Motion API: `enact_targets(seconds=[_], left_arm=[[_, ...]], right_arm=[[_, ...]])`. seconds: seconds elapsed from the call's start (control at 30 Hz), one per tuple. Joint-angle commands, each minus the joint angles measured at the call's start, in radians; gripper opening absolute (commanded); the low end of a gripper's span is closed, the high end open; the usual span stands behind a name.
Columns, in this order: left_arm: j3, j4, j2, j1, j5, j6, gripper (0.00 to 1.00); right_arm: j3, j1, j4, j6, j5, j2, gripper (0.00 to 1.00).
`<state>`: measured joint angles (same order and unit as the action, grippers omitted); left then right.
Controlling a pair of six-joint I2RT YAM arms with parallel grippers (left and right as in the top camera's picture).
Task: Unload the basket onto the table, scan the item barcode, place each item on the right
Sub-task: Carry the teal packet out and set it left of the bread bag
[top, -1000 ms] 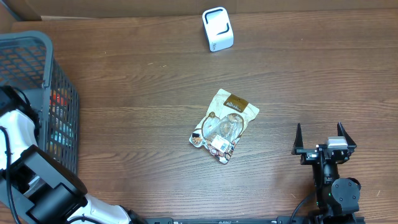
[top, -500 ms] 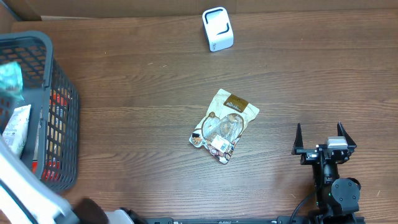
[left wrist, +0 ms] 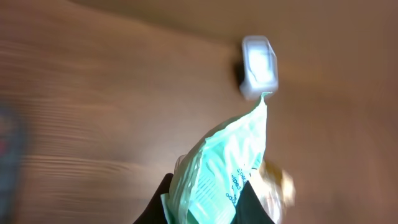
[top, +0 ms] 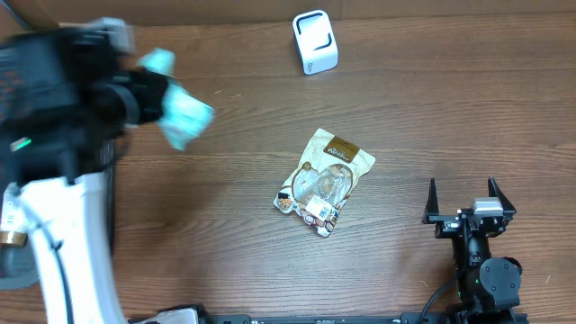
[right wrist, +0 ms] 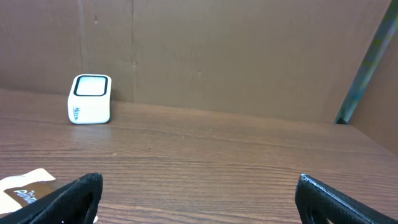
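Observation:
A mint-green wipes packet [top: 183, 119] hangs in the air over the table's left part, with my left gripper [top: 144, 94] shut on its end. In the left wrist view the packet [left wrist: 227, 162] sticks out from between the black fingers [left wrist: 158, 202], blurred; I cannot make out its barcode. The white scanner [top: 315, 41] stands at the far edge, ahead of the packet's tip; it appears as the scanner [left wrist: 258, 65] in the left wrist view. My right gripper [top: 463, 203] rests open at the front right, with nothing between its fingers [right wrist: 74, 198].
A brown-and-white snack pouch [top: 325, 181] lies flat mid-table, between the packet and the right gripper. The dark mesh basket [top: 110, 198] at the left is mostly hidden behind my left arm. A cardboard wall backs the table behind the scanner [right wrist: 91, 99].
My left arm has lifted out of the basket and swung right over the table with the wipes packet in its grip. The right arm and the snack pouch have not moved.

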<state>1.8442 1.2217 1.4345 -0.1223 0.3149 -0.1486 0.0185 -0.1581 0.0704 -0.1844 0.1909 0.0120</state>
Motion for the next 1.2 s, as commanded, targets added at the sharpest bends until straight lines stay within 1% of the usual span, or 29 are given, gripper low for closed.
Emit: enact_targets(seconds=[0.0,0.1,0.17,0.27,0.33,0.5,0.57,0.63,0.67,0.73,0.77,0.83,0.87,0.9,0.97,1.07,1.17], left_arm=[[-0.095,0.006,0.039,0.158,0.014,0.122,0.04],[-0.179,-0.02,0.088,0.249,0.001,0.139,0.04],[-0.228,-0.04,0.125,0.29,-0.013,0.142,0.04],[-0.298,-0.064,0.187,0.336,-0.013,0.182,0.04],[-0.333,-0.076,0.23,0.351,-0.016,0.205,0.04],[-0.357,-0.089,0.338,0.353,-0.081,0.206,0.04],[-0.357,-0.09,0.375,0.352,-0.082,0.249,0.06],[-0.357,-0.087,0.408,0.353,-0.082,0.285,0.1],[-0.357,-0.085,0.425,0.353,-0.082,0.285,0.17],[-0.357,-0.077,0.451,0.354,-0.077,0.292,0.35],[-0.357,-0.072,0.465,0.355,-0.078,0.303,0.49],[-0.357,-0.072,0.469,0.355,-0.079,0.306,0.7],[-0.355,-0.078,0.468,0.355,-0.079,0.306,0.89],[-0.351,-0.079,0.467,0.354,-0.08,0.306,0.95],[-0.327,-0.071,0.467,0.353,-0.082,0.294,1.0],[-0.241,-0.023,0.461,0.348,-0.09,0.256,1.0],[-0.111,0.034,0.446,0.341,-0.095,0.235,1.0]], right_arm=[[-0.01,-0.003,-0.006,0.0,0.01,-0.009,1.0],[-0.01,-0.003,-0.006,0.0,0.01,-0.009,1.0],[-0.01,-0.003,-0.006,0.0,0.01,-0.009,1.0],[-0.01,-0.003,-0.006,0.0,0.01,-0.009,1.0],[-0.01,-0.003,-0.006,0.0,0.01,-0.009,1.0],[-0.01,-0.003,-0.006,0.0,0.01,-0.009,1.0],[-0.01,-0.003,-0.006,0.0,0.01,-0.009,1.0],[-0.01,-0.003,-0.006,0.0,0.01,-0.009,1.0],[-0.01,-0.003,-0.006,0.0,0.01,-0.009,1.0],[-0.01,-0.003,-0.006,0.0,0.01,-0.009,1.0],[-0.01,-0.003,-0.006,0.0,0.01,-0.009,1.0],[-0.01,-0.003,-0.006,0.0,0.01,-0.009,1.0],[-0.01,-0.003,-0.006,0.0,0.01,-0.009,1.0],[-0.01,-0.003,-0.006,0.0,0.01,-0.009,1.0],[-0.01,-0.003,-0.006,0.0,0.01,-0.009,1.0],[-0.01,-0.003,-0.006,0.0,0.01,-0.009,1.0],[-0.01,-0.003,-0.006,0.0,0.01,-0.009,1.0]])
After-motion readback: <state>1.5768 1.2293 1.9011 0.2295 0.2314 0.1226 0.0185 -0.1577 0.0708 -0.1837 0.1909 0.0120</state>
